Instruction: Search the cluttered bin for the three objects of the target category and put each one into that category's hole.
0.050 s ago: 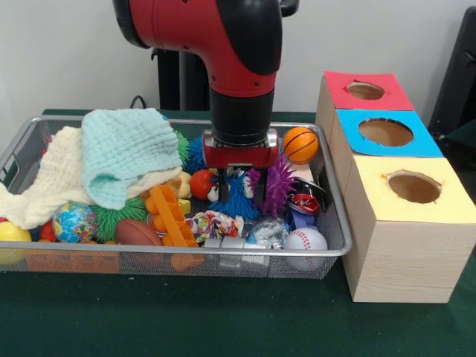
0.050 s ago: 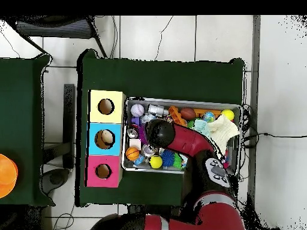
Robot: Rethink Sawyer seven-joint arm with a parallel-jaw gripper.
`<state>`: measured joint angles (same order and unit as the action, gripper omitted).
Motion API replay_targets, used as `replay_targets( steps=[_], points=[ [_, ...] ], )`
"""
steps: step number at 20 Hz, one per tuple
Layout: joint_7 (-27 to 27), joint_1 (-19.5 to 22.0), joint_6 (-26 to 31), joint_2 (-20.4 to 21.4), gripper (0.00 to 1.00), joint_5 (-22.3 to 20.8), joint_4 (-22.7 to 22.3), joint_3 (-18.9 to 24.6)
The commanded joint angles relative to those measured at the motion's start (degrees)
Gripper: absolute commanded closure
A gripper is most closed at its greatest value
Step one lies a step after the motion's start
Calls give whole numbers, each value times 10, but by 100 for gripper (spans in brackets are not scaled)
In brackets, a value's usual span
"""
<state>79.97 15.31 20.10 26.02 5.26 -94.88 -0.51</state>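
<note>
My gripper (image 1: pixel 241 183) is down inside the wire bin (image 1: pixel 186 253), its two black fingers apart and straddling a blue spiky toy (image 1: pixel 236 201). It looks open, with nothing held. A red-orange ball (image 1: pixel 201 184) lies just to its left and a purple spiky toy (image 1: pixel 277 186) to its right. A small basketball (image 1: pixel 300 144) sits at the bin's back right and a baseball (image 1: pixel 306 239) at its front right. A brown football (image 1: pixel 137 232) and a globe ball (image 1: pixel 74 222) lie at the front left. In the overhead view the arm (image 2: pixel 180 139) hides the gripper.
A teal cloth (image 1: pixel 123 152) and a cream cloth (image 1: pixel 50 184) cover the bin's left half. Right of the bin stands a wooden box with a red hole (image 1: pixel 364 90), a blue hole (image 1: pixel 385 132) and a yellow hole (image 1: pixel 413 187). An orange toy (image 1: pixel 169 219) and rope toy (image 1: pixel 213 223) lie in front.
</note>
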Motion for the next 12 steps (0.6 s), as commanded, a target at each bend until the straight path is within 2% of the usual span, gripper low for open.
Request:
replay_targets(
  steps=[1,12],
  points=[
    [127,-1,-40,-15,0,15,-65,65],
    [140,-4,-83,-26,0,35,-69,95]
  ],
)
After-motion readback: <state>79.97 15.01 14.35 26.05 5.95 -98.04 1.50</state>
